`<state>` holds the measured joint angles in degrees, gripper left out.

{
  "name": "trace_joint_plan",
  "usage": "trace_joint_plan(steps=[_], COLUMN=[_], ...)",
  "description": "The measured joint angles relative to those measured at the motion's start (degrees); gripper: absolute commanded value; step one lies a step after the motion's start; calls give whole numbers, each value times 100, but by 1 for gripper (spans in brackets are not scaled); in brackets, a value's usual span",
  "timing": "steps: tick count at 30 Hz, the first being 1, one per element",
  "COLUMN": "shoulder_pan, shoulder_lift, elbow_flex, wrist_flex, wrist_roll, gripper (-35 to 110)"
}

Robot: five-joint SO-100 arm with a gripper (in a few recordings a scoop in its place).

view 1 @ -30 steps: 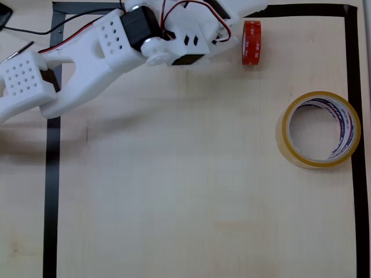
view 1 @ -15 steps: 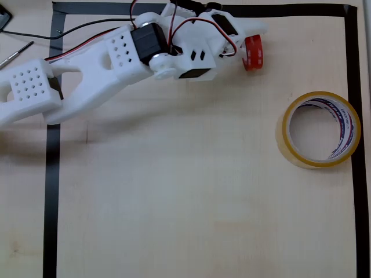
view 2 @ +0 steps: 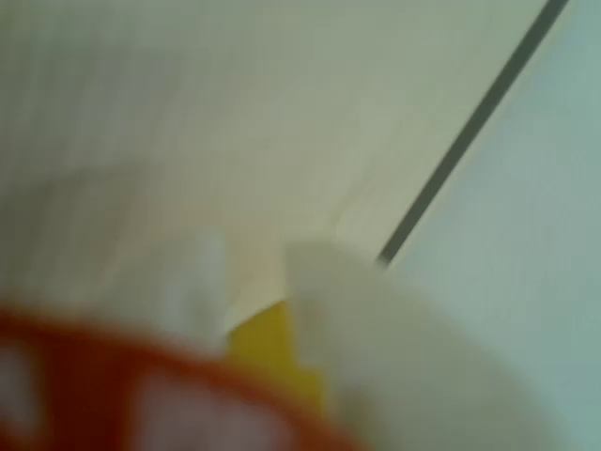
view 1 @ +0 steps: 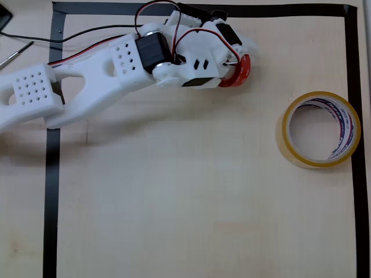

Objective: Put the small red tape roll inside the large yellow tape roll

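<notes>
The small red tape roll (view 1: pixel 239 73) lies near the top of the overhead view, half covered by my white gripper (view 1: pixel 239 60), whose fingers close around it. In the blurred wrist view the red roll (view 2: pixel 141 395) sits right under the camera between the white fingers (view 2: pixel 357 310). The large yellow tape roll (view 1: pixel 285 136) lies flat at the right side, its hole facing up and its printed white core showing. It is well apart from the gripper, below and to the right of it.
A black tape border (view 1: pixel 52 191) frames the light wooden table. A black cable (view 1: pixel 35 36) crosses it and a thin metal tool (view 1: pixel 16 52) lies outside it at the top left. My white arm (view 1: pixel 87 75) stretches in from the left edge.
The gripper has closed in on the red roll from the left and taken hold of it. Roll and gripper have shifted down and slightly left, and the roll has tilted.
</notes>
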<state>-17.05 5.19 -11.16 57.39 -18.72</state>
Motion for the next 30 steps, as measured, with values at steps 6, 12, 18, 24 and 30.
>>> trace_joint_plan(steps=[6,12,18,24,30], shoulder_pan=[97,387,914,1292,1380], shoulder_lift=[0,0,9,9,9], elbow_flex=[0,0,0,0,0], wrist_flex=[-44,-1134,-2654,-4157,-4948], wrist_roll=[-149,-158,-158,-158,-158], gripper=[0,0,0,0,0])
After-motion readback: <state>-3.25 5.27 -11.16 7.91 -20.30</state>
